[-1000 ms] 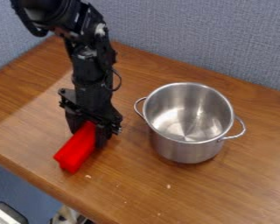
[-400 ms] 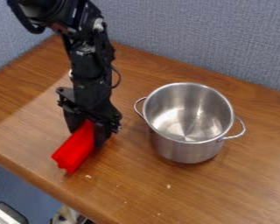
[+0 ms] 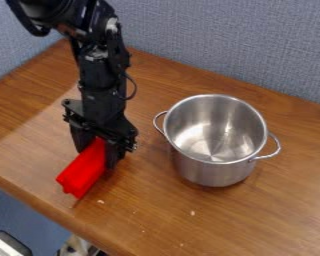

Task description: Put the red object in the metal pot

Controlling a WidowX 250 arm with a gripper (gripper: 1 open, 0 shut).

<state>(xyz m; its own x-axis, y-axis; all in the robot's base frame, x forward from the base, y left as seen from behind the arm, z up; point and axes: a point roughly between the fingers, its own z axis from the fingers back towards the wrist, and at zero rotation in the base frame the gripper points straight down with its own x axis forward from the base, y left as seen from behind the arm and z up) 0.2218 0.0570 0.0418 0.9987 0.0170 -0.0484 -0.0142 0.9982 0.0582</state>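
Black arm descends from far left, wrist vertical, end effector pointing straight down, fingers pinching far end of red object. Red object tilted, near end at worktop, left of metal pot, apart from it.

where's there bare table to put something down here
Free: the tabletop in front of the metal pot, and the back-left corner behind the arm. Crowded: the strip between the gripper, shut on the red object, and the pot.
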